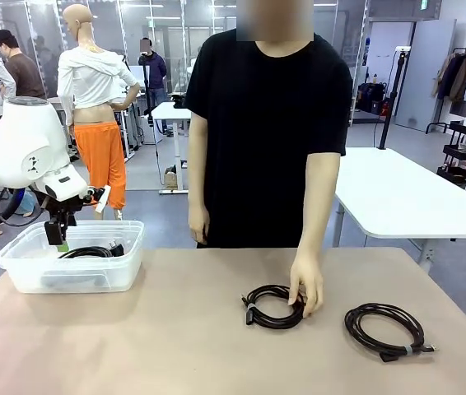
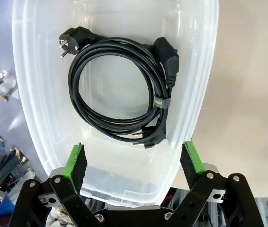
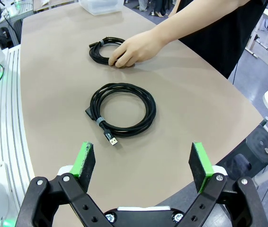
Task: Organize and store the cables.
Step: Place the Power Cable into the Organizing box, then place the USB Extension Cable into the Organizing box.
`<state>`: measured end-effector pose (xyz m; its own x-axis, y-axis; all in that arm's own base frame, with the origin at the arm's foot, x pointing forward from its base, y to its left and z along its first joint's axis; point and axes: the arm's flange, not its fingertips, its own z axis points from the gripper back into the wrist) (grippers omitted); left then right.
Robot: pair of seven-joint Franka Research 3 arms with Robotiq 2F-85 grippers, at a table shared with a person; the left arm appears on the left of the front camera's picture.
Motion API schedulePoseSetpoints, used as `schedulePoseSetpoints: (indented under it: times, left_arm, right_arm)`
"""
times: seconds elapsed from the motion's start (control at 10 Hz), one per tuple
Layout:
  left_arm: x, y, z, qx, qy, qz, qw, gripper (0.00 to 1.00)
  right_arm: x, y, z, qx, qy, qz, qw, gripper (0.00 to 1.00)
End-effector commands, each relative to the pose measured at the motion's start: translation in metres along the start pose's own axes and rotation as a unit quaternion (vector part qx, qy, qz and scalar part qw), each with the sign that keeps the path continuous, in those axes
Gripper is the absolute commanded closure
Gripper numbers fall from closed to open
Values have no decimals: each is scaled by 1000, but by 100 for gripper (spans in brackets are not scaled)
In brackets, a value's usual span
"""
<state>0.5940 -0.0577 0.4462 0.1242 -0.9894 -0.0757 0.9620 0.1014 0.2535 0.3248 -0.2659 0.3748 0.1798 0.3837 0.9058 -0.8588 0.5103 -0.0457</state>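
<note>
Cable [image 2: 168, 61] lies in tub [image 2: 34, 94]; left jaws wide apart, empty; right jaws likewise.

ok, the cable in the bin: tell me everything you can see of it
The black cable lies flat on the bottom of the clear plastic bin, wound in a round coil of several loops. Its sheath looks rubbery. One end is a round two-pin plug, the other a blocky connector; a dark strap binds the loops. The open left gripper hangs above, not touching.
</note>
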Motion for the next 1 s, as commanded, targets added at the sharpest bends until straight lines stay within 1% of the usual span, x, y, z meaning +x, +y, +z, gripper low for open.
schedulePoseSetpoints:
  times: [0.0,0.6,0.7,0.8,0.9]
  left_arm:
    - [2,6,-2,2,-1,0,1000,0]
    - [2,6,-2,2,-1,0,1000,0]
    - [2,1,-2,0,0,-1,1000,0]
    - [-3,1,19,10,-56,20,998,0]
    - [-19,-7,35,9,-92,49,994,0]
  right_arm:
    - [4,2,-1,-8,1,-14,1000,0]
    - [4,2,-1,-8,1,-14,1000,0]
    - [4,2,-1,-8,1,-14,1000,0]
    - [4,2,-1,-8,1,-14,1000,0]
    - [4,2,-1,-8,1,-14,1000,0]
